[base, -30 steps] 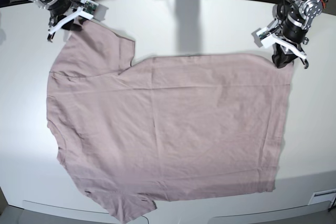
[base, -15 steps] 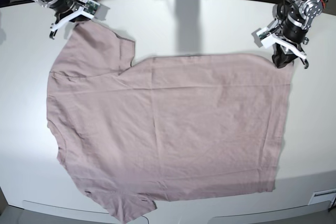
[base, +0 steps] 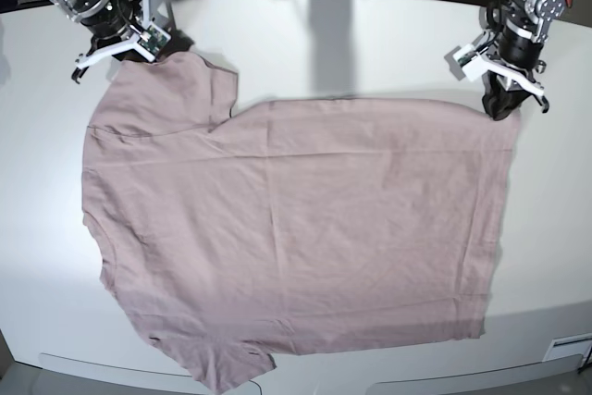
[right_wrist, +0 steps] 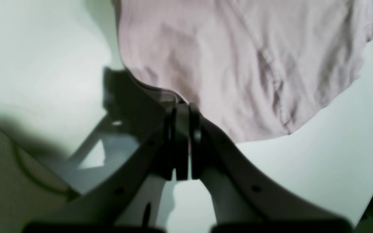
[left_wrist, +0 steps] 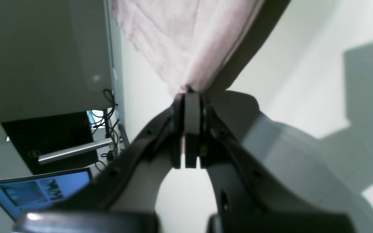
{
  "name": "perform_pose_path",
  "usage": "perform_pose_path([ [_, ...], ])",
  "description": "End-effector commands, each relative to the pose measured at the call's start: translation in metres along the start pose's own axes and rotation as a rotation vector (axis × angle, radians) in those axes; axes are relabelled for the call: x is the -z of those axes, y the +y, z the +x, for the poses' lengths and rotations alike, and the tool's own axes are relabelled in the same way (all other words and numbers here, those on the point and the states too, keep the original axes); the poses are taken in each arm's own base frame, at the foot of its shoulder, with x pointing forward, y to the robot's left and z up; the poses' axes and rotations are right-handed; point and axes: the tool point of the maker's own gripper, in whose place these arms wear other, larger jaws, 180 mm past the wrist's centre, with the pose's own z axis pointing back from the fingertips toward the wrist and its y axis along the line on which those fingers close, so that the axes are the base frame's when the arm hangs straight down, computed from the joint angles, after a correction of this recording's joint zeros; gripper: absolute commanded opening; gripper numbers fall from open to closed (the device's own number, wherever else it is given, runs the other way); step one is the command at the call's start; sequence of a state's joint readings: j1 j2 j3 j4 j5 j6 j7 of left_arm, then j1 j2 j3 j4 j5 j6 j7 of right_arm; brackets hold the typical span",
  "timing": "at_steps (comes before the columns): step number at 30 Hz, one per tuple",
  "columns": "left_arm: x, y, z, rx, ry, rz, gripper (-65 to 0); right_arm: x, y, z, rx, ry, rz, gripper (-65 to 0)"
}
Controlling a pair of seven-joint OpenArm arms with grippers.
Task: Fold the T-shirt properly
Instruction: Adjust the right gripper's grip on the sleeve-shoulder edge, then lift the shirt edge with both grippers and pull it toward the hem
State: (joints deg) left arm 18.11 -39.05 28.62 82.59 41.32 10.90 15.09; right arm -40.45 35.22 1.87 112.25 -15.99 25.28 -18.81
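Observation:
The dusty pink T-shirt (base: 305,219) lies spread flat on the white table, sleeves to the left and hem to the right in the base view. My left gripper (base: 502,110) stands at the far right hem corner and is shut on it. The left wrist view shows pink T-shirt cloth (left_wrist: 180,38) running out of the closed left gripper (left_wrist: 188,92). My right gripper (base: 141,53) is at the far left sleeve. The right wrist view shows the right gripper (right_wrist: 182,105) shut, with the T-shirt sleeve's edge (right_wrist: 254,64) pinched at its tips.
The white table (base: 370,34) reaches past the shirt on all sides but the front, where the near sleeve reaches its edge. Dark cables and gear sit behind the far edge. A screen (left_wrist: 40,191) stands off the table beside my left arm.
My right gripper has come from beyond the sleeve onto its far edge and closed there. My left gripper stays shut on the hem corner, barely shifted.

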Motion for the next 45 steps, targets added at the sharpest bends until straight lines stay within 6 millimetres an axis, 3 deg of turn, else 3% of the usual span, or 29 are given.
perform_pose_path([
  [1, -0.003, -0.01, -0.031, 0.078, 0.104, -0.035, -65.0, -0.003, -0.014, 0.01, -0.006, -0.031, -0.043, -65.0],
  [7, 0.004, 0.011, -0.032, 0.085, 0.121, 0.034, -65.0, 0.002, -0.044, 0.022, 0.061, -0.047, -0.129, -65.0],
  [19, 0.031, 0.085, -0.032, 0.02, 0.158, 0.225, -65.0, 0.01, -0.098, 0.06, 0.157, -0.151, -0.218, -65.0],
  [29, 0.051, 0.146, -0.024, -0.099, 0.152, 0.333, -65.0, 0.012, -0.119, 0.092, 0.27, -0.257, -0.269, -65.0],
  [34, 0.053, 0.152, -0.025, -0.119, 0.175, 0.347, -65.0, 0.015, -0.126, 0.104, 0.323, -0.285, -0.278, -65.0],
  [41, 0.048, 0.154, -0.036, -0.095, 0.247, 0.359, -65.0, 0.017, -0.123, 0.097, 0.329, -0.243, -0.269, -65.0],
  [45, 0.049, 0.151, -0.032, -0.074, 0.248, 0.323, -65.0, 0.017, -0.123, 0.098, 0.33, -0.244, -0.269, -65.0],
])
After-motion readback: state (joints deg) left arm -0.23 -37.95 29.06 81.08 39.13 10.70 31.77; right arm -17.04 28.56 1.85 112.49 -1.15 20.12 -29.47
